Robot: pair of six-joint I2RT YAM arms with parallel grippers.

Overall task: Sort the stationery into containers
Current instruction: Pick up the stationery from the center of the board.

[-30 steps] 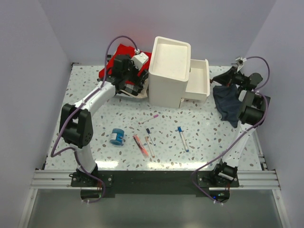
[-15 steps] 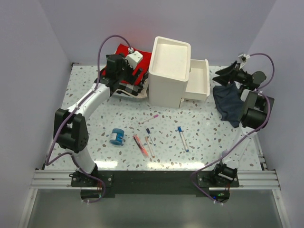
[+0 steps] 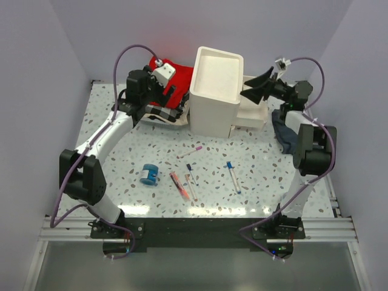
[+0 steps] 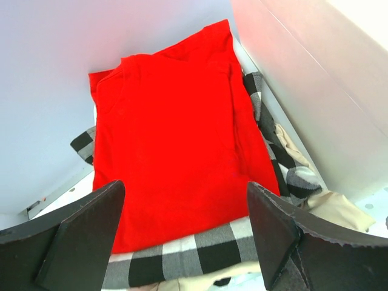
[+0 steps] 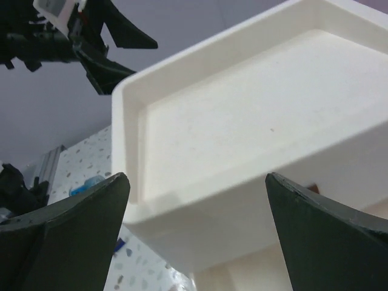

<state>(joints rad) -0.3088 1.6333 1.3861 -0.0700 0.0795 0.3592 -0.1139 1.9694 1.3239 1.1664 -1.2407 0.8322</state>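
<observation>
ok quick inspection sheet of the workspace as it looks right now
surface: speckled table, no spill seen
job's things: white drawer unit at the back, one drawer pulled out on its right; blue tape roll, orange marker and pens loose in front
clutter: red cloth on checked cloths left of the unit; dark cloth to its right
end effectors: left end effector open above the red cloth; right end effector open near the unit's top; both empty
cables: purple cables loop over each arm, no snag seen
surroundings: plain pale walls
</observation>
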